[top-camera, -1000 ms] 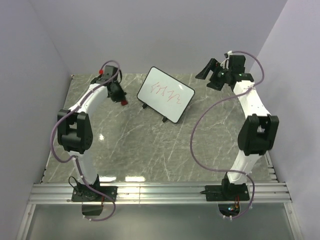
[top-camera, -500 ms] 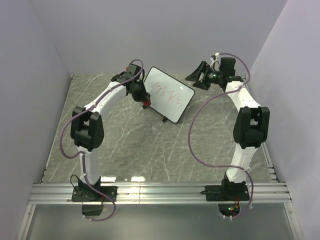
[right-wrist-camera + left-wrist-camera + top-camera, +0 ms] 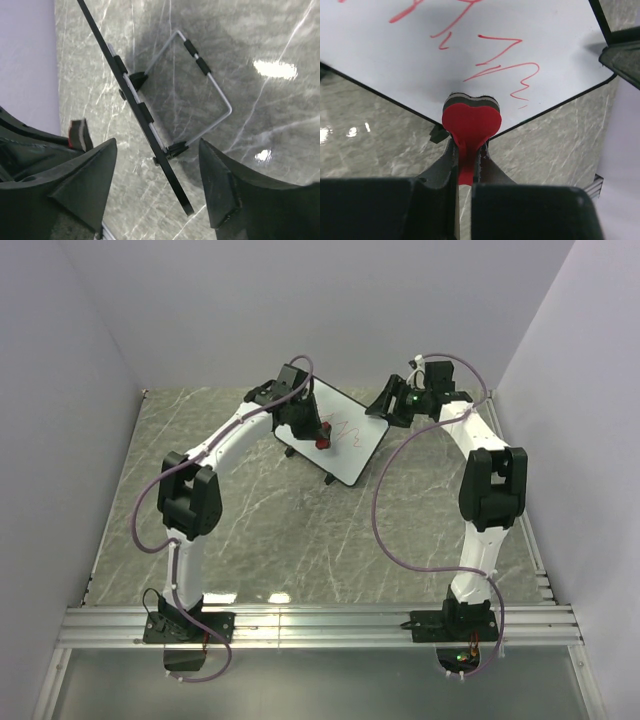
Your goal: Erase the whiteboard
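Note:
The whiteboard point(image 3: 352, 452) stands tilted on its feet at the back middle of the table, with red scribbles point(image 3: 502, 65) on its face. My left gripper point(image 3: 318, 433) is shut on a small red-and-black eraser point(image 3: 470, 120), whose pad is up against the lower part of the board point(image 3: 445, 55). My right gripper point(image 3: 386, 406) is open at the board's upper right corner. In the right wrist view the board's thin black edge point(image 3: 142, 114) runs between the two spread fingers without touching either, and my right gripper point(image 3: 157, 177) holds nothing.
A wire stand point(image 3: 212, 92) props the board from behind. The grey marble tabletop point(image 3: 260, 530) lies inside lilac walls at the left, back and right. An aluminium rail point(image 3: 320, 625) carries both arm bases at the near edge.
My left arm has swung right from the table's left side, bringing the eraser onto the board. My right gripper has moved left to the board's corner and its jaws have narrowed somewhat.

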### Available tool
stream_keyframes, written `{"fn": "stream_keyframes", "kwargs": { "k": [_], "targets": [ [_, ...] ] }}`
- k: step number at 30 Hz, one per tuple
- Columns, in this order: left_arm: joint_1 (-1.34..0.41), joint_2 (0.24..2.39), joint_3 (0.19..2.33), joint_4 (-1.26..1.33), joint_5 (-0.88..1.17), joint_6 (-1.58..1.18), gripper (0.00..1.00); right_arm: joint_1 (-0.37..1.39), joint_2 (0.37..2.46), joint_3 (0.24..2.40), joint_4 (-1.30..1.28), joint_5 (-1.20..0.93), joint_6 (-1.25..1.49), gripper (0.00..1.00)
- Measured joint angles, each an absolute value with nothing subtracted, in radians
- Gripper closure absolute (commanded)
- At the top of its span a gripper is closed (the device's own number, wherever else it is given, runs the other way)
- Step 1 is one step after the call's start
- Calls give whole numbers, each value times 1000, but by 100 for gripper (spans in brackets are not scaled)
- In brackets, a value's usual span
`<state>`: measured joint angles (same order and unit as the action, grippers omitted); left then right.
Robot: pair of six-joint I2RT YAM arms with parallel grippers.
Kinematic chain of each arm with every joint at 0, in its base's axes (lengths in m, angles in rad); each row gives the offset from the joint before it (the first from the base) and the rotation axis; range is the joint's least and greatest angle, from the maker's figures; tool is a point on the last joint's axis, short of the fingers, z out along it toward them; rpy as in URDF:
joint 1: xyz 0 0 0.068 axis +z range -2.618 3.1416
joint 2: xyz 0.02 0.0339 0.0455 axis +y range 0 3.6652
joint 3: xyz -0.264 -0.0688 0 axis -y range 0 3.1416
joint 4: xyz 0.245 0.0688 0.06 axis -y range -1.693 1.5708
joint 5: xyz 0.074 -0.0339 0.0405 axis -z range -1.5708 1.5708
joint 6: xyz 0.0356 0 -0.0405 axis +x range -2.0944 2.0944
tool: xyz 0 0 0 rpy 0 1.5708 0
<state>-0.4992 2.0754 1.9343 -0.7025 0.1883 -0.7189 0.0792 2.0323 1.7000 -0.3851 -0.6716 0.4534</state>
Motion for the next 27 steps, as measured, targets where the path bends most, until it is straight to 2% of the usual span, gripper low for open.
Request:
{"fn": "stream_keyframes", "kwargs": {
  "k": [7, 11, 15, 24, 27],
  "targets": [
    [-510, 2151, 2000, -690, 235, -718, 100, 84, 2033, 1692, -384, -670, 450, 48],
    [-527, 2194, 2033, -659, 267, -718, 100, 93, 2033, 1662, -385, -670, 447, 53],
    [-559, 2211, 2044, -625, 306, -718, 100, 110, 2033, 1642, -390, -669, 439, 62],
    [-677, 2249, 2085, -525, 341, -717, 100, 122, 2033, 1630, -353, -728, 427, 88],
    [-702, 2261, 2084, -514, 328, -718, 100, 115, 2033, 1606, -341, -751, 425, 92]
  ]
}}
